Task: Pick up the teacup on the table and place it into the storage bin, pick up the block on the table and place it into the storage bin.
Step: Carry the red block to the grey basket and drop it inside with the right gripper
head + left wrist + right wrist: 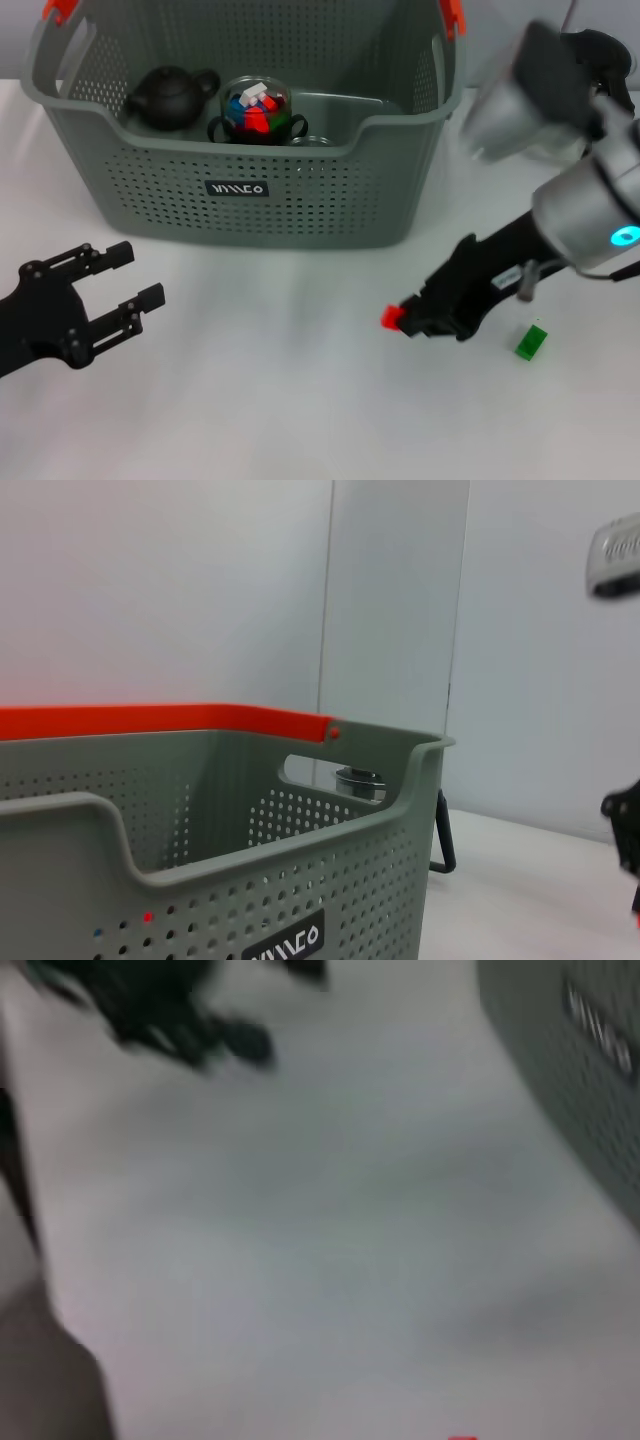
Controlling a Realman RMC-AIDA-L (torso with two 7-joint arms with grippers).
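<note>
Tool on the right arm [400,320] sits low over the bench [280,400], in front of the storage bin [250,190] and toward its right corner, clenched on a small red block [391,317] at its tip. Storage bin, the largest item and the reference here: grey, perforated, orange clips at the rim, black logo label on the near wall. Inside it a dark teapot [170,97] toward the left and a clear teacup [256,110] holding coloured pieces beside it, so the cup step reads as done. Left tool [110,290] rests released, fingers apart, in front of the bin's left corner and well clear of the blocks. Green block [531,341] lies on the bench just beyond the right tool on the side away from the bin's middle, long axis running diagonally back and to the right; it is apart from the red one. Judgement: red block must travel up and back over the bin's near rim; right arm is much the nearer to both blocks. Right wrist view too smeared to add anything.
</note>
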